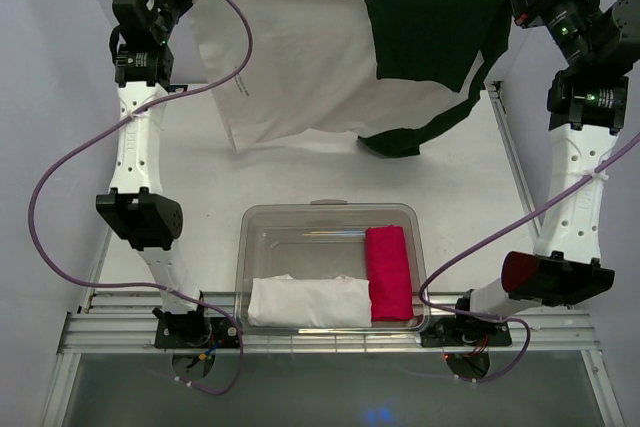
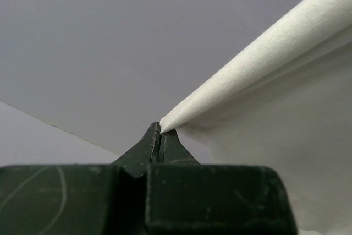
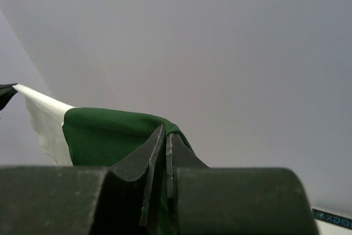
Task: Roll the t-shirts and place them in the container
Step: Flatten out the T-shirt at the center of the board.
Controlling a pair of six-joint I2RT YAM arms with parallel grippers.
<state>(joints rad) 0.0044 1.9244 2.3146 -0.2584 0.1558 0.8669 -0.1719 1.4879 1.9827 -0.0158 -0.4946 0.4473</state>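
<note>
- Your left claw (image 2: 160,130) is clamped on a corner of the white-and-green tee (image 1: 300,67), held high beyond the bin (image 1: 330,209).
- Your right claw (image 3: 165,134) is clamped on the green part of the same tee (image 1: 430,37); you cannot tell whether it also pinches the white part.
- The tee hangs spread between the claws, its right part green, its lower end seemingly reaching the table (image 1: 200,167).
- It is not rolled yet; laying flat and rolling look left to do.
- In the bin lie a white bundle (image 1: 310,302) and a pink roll (image 1: 388,272), touching.
</note>
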